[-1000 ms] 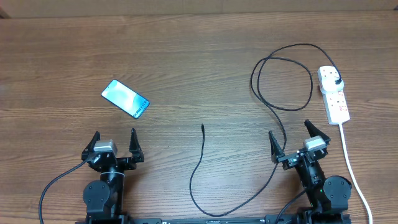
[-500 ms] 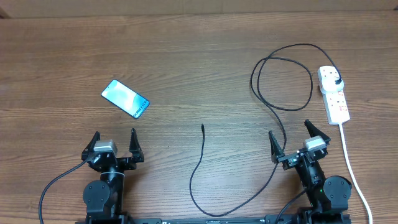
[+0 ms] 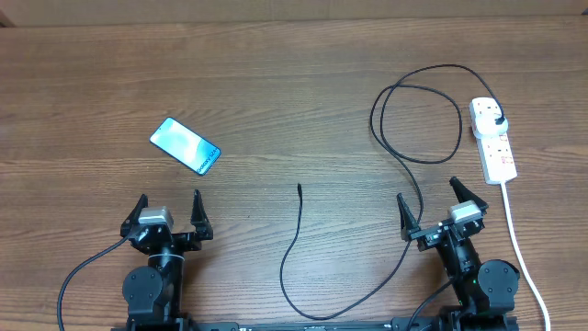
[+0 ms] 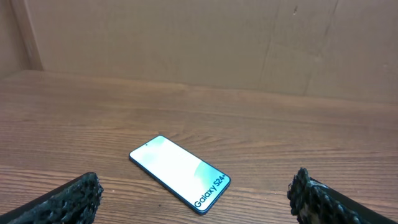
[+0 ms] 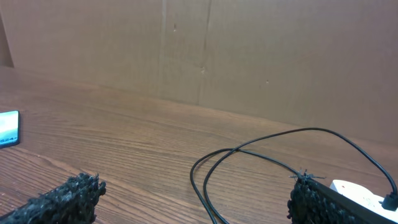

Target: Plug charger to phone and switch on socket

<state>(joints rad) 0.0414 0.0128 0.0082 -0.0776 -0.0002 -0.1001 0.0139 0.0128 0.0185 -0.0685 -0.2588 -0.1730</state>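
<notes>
The phone [image 3: 186, 145] lies flat and slanted on the wooden table at the left, its screen lit light blue; the left wrist view shows the phone [image 4: 180, 173] reading "Galaxy S24+". The charger, a thin black cable [image 3: 415, 115], loops at the right, runs down past my right arm and ends in a connector tip [image 3: 299, 188] mid-table. Its black plug [image 3: 497, 119] sits in the white socket [image 3: 492, 140] at the far right. My left gripper [image 3: 168, 205] stands open just below the phone, apart from it. My right gripper [image 3: 428, 195] stands open over the cable [image 5: 249, 162], holding nothing.
The socket's white cord [image 3: 520, 248] trails down toward the front edge beside my right arm. A brown cardboard wall [image 4: 205, 37] closes off the table's far side. Bare wood lies between the phone and the cable loop.
</notes>
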